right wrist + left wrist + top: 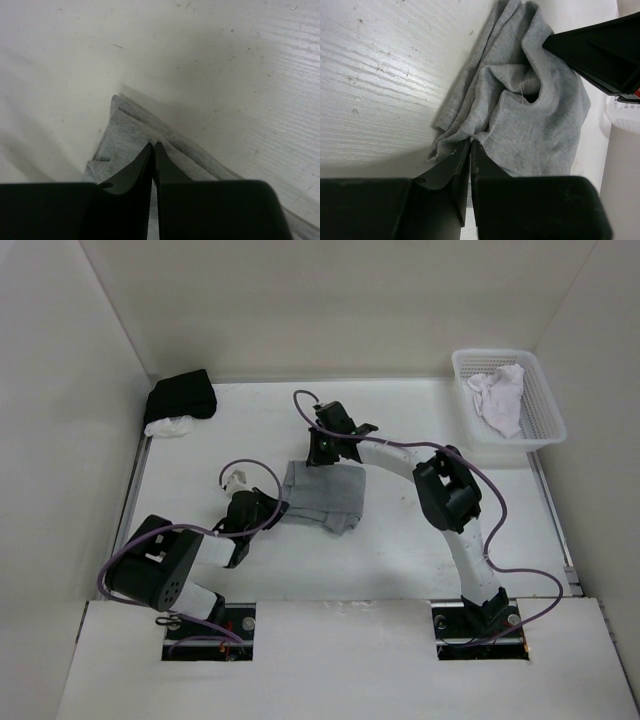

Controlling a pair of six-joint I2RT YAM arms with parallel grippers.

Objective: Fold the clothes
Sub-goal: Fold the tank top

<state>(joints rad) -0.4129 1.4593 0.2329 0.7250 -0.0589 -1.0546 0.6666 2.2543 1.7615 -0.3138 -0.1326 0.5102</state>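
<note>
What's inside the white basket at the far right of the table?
A crumpled white cloth lies in the basket. It covers much of the basket floor, so anything beneath it cannot be seen.

T-shirt (pixel 322 495) lies mid-table (pixel 400 550). Left tool (pixel 471 142) meets its left edge, and right tool (pixel 153 145) its far edge. Basket (pixel 545 410) stands at far right corner, cloth (pixel 500 395) inside. Garment (pixel 180 395) lies at far left corner, with a small cloth (pixel 168 426) just before it.

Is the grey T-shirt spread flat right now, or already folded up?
Folded up, loosely: the grey T-shirt lies as a small layered bundle with rumpled creases, no sleeves spread out.
</note>
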